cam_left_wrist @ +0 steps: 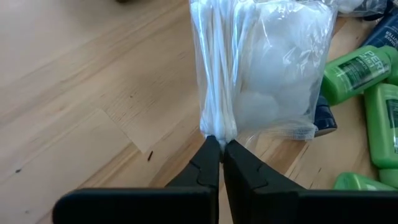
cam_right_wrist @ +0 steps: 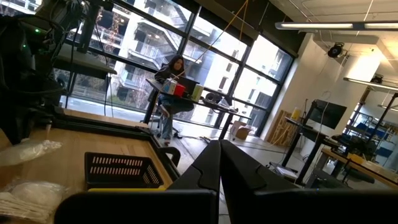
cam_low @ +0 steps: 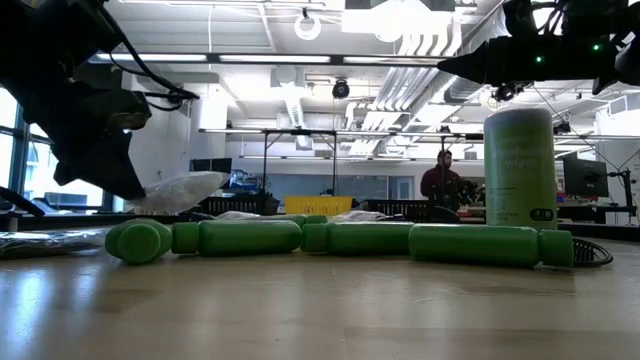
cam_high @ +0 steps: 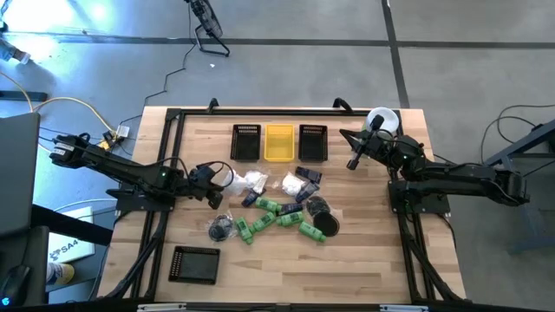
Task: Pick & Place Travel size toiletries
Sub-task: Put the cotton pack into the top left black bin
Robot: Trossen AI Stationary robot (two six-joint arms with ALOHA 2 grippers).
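Clear crinkly plastic packet of white cotton swabs and balls [cam_left_wrist: 261, 68] sits at the left edge of the toiletry pile, lifted just off the wooden table [cam_left_wrist: 74, 81], my left gripper [cam_left_wrist: 221, 149] pinching its edge, jaws pressed together on the film. Pick step in hand, I judge; next I carry it over a bin, maybe the yellow rectangular plastic bin [cam_high: 278, 143], and let go. My right gripper [cam_high: 354, 161] waits closed, empty, near the table's far right corner.

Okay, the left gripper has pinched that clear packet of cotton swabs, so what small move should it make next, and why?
Probably lift straight up. The left gripper is shut on the edge of the clear packet, which hangs close over the table beside the green bottles; raising it first should clear them before carrying it toward the bins.
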